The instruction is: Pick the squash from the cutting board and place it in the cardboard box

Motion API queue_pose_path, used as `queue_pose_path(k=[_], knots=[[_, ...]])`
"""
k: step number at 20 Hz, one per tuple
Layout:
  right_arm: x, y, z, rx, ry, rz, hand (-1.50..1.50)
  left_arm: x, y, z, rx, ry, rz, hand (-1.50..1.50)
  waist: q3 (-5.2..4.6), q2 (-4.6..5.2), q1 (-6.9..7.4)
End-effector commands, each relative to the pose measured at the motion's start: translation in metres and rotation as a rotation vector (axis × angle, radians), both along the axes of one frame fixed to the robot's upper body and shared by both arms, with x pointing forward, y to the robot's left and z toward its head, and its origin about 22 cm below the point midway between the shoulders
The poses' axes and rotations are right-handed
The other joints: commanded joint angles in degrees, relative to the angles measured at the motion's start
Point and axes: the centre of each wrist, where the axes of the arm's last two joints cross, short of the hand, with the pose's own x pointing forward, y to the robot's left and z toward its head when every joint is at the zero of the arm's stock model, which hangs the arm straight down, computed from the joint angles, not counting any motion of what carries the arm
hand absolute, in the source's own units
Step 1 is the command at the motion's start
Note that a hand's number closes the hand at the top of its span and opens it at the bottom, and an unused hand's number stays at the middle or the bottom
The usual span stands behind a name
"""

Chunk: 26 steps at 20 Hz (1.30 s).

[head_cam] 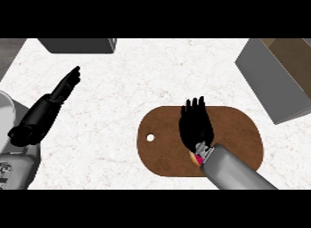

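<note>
The right hand (pixel 196 122) is over the brown cutting board (pixel 240 129), fingers straight and holding nothing. The squash cannot be seen; the hand may hide it. The cardboard box (pixel 279 84) sits off to the right, so picking and placing both look left to do. The left hand (pixel 65 85) rests open by the left side.

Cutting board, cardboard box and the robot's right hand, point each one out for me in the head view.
cutting board (pixel 240 129), head view, bare brown surface right of the hand
cardboard box (pixel 279 84), head view, grey outer side wall
right hand (pixel 196 122), head view, back of the hand, above the board
</note>
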Motion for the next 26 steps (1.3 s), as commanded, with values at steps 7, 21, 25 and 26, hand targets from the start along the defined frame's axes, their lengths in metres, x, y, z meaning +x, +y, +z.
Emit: queue_pose_path(k=[7,21,25,26], knots=[[0.009,-0.027,-0.031,0.012,0.032,0.195,1.50,0.002,-0.003,0.011,-0.009,-0.005,0.001,0.00,0.05,0.11,0.21],[0.108,-0.040,0.039,0.838,-0.195,-0.327,1.50,0.003,-0.016,0.007,-0.012,-0.023,-0.054,0.00,0.26,2.03,3.54],[0.129,-0.029,0.051,0.856,-0.388,-0.268,1.50,0.013,-0.018,0.015,-0.005,-0.028,-0.070,0.00,0.14,1.88,4.05],[0.137,-0.027,0.061,0.863,-0.393,-0.244,1.50,0.015,-0.007,0.011,-0.003,-0.020,-0.046,0.00,0.07,1.58,3.41]])
